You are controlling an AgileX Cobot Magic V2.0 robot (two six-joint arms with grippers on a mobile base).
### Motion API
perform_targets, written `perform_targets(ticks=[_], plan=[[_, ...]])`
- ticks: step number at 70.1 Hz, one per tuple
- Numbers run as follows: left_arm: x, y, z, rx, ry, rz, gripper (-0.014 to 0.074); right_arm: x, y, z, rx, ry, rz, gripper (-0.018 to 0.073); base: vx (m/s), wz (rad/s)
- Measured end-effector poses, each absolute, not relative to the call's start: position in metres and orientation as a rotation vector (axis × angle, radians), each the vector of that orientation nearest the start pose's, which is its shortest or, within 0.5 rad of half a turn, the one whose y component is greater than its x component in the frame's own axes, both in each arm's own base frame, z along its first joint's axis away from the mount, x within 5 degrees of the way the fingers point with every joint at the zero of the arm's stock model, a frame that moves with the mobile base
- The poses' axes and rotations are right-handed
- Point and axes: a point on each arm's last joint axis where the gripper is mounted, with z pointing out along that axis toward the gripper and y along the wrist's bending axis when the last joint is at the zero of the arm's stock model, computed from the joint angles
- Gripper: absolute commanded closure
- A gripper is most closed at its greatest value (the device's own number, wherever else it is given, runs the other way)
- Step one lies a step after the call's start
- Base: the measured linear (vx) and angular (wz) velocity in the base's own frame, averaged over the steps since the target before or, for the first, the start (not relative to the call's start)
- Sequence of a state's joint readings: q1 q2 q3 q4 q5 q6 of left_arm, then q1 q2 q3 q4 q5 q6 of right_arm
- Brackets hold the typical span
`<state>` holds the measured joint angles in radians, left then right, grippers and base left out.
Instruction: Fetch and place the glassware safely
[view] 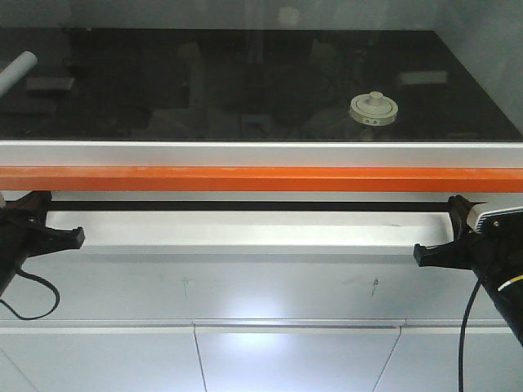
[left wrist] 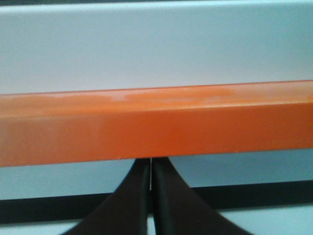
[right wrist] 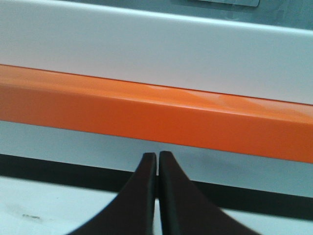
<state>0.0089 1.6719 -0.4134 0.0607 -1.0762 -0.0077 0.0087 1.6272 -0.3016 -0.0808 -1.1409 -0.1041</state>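
The glass jar (view: 373,108) with a cream-white knobbed lid stands on the dark worktop (view: 245,90), right of centre, behind the glass sash. My left gripper (view: 72,238) is shut and empty at the lower left, its tip under the orange bar (view: 261,178). In the left wrist view the shut fingers (left wrist: 150,169) reach up to the orange bar (left wrist: 156,122). My right gripper (view: 423,254) is shut and empty at the lower right. In the right wrist view its tip (right wrist: 157,157) sits just below the orange bar (right wrist: 156,112). The jar shows in neither wrist view.
A white sash frame (view: 261,153) with the orange bar under it crosses the whole view in front of the worktop. A white ledge (view: 245,233) runs between the two grippers. A grey tube (view: 16,72) lies at the worktop's far left. Black cables hang from both arms.
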Motion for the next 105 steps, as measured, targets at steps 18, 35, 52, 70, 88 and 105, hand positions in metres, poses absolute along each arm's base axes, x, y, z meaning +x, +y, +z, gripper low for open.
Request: perform_targets(ticks=[18, 35, 52, 70, 88, 105], plan=[[0.28, -0.002, 0.171, 0.051, 1.674, -0.02, 0.0603, 0.247, 0.009, 0.164, -0.174, 1.66, -0.036, 0.056, 0.0, 0.0], [0.28, -0.002, 0.17, 0.052, 1.676, -0.02, 0.0603, 0.247, 0.009, 0.164, -0.168, 1.661, -0.031, 0.056, 0.0, 0.0], [0.28, -0.003, 0.171, 0.066, 1.673, -0.025, 0.0603, 0.25, 0.009, 0.166, -0.16, 1.651, -0.024, 0.056, 0.0, 0.0], [0.28, -0.004, 0.171, 0.068, 1.67, -0.026, 0.0603, 0.256, 0.009, 0.167, -0.159, 1.662, -0.024, 0.056, 0.0, 0.0], [0.28, -0.004, 0.172, 0.07, 1.659, -0.027, 0.0603, 0.267, 0.009, 0.169, -0.16, 1.675, -0.026, 0.056, 0.0, 0.0], [0.28, -0.004, 0.173, 0.072, 1.645, -0.028, 0.0603, 0.268, 0.009, 0.17, -0.159, 1.665, -0.026, 0.056, 0.0, 0.0]])
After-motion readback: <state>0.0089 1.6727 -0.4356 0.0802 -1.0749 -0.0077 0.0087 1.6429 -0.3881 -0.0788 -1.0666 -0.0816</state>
